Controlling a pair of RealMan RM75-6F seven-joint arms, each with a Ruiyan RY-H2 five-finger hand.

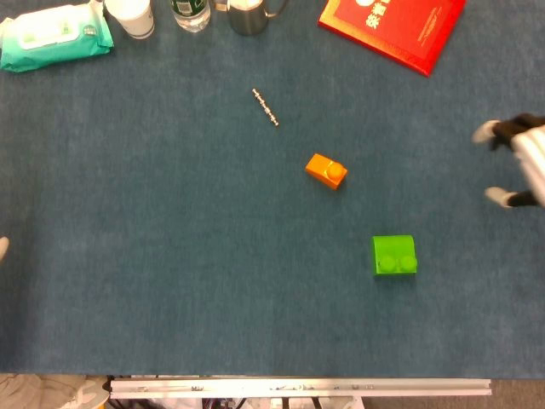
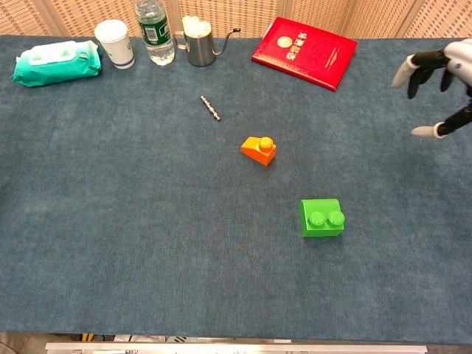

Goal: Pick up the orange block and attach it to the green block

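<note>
The orange block (image 1: pixel 326 170) (image 2: pixel 259 150), with one stud on top, lies near the middle of the blue table cloth. The green block (image 1: pixel 394 255) (image 2: pixel 321 217), with two studs, sits nearer the front and a little to the right of it. My right hand (image 1: pixel 518 159) (image 2: pixel 440 82) hangs at the right edge, fingers spread and holding nothing, well to the right of both blocks. Only a pale tip of my left hand (image 1: pixel 2 248) shows at the left edge of the head view; how its fingers lie is hidden.
Along the far edge stand a wet-wipes pack (image 2: pixel 55 62), a paper cup (image 2: pixel 115 43), a bottle (image 2: pixel 154 31), a steel pitcher (image 2: pixel 198 43) and a red booklet (image 2: pixel 304 51). A small beaded chain (image 2: pixel 211 108) lies behind the orange block.
</note>
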